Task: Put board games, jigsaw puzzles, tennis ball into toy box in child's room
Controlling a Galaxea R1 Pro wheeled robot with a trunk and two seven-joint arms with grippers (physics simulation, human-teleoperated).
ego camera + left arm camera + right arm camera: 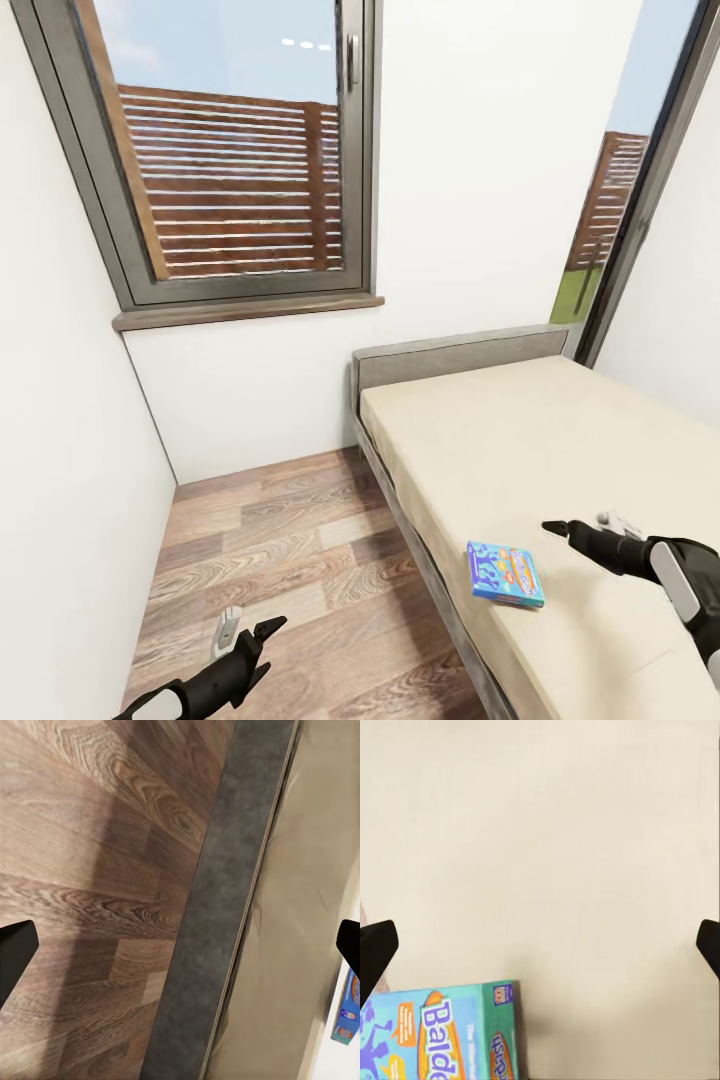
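Observation:
A blue board game (pixel 506 573) lies flat on the beige mattress of the bed (pixel 520 440), near the bed's left edge. My right gripper (pixel 580 526) hovers open above the mattress just to the right of the box, with nothing between its fingers. In the right wrist view the gripper (pixel 540 945) stands open over the bare mattress, and the blue box (pixel 442 1039) lies to one side of it. My left gripper (pixel 250 630) is open and empty above the wood floor (pixel 290 560), left of the bed. The left wrist view also catches the blue box (pixel 346 1009) beyond the bed frame (pixel 217 907).
The bed's grey headboard (pixel 460 355) stands against the white far wall to the right of a tall dark-framed window (pixel 230 150). A white wall (pixel 60 480) closes the left side, leaving a narrow strip of plank floor between it and the bed. A second window (pixel 630 210) is at the right.

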